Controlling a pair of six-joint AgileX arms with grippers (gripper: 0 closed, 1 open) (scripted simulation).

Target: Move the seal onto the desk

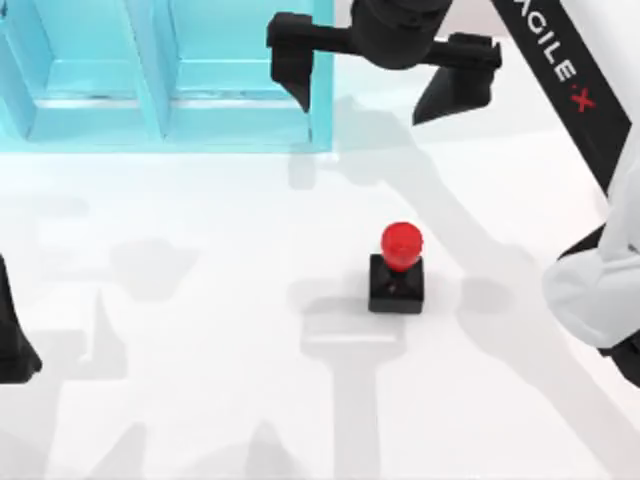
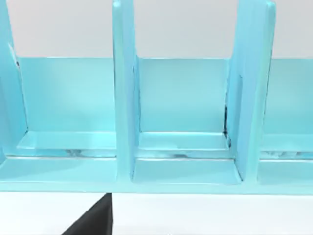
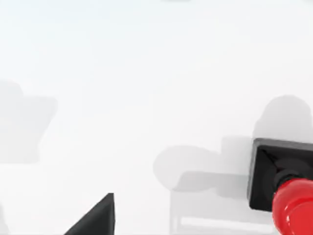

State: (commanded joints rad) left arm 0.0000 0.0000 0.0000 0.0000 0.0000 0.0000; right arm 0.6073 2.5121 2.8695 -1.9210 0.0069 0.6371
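Standing upright on the broad, plain white worktop (image 1: pixel 200 350), the small seal with its black square block base and round glossy red knob (image 1: pixel 397 270) sits a little right of the middle in the top view, free of any contact and well clear of the turquoise blue shelf unit with open compartments (image 1: pixel 160 80) that lines the far edge at the top view's left. Its red knob points up and its base lies flat on the white surface.

Above and behind the seal, the right claw (image 1: pixel 372 90) hangs in the air near the shelf's right end, its two black fingers (image 1: pixel 295 70) spread wide apart with nothing between them. The right wrist view looks down on the white worktop (image 3: pixel 122 98) and catches the seal (image 3: pixel 281 183) at its edge, along with one dark fingertip (image 3: pixel 98 218).

At the top view's left edge, the left arm (image 1: pixel 12 340) sits parked low over the worktop; whether its claw is spread or pressed together I cannot tell. The left wrist view faces the turquoise shelf compartments (image 2: pixel 181 112), with a dark fingertip (image 2: pixel 95 220) in the foreground.
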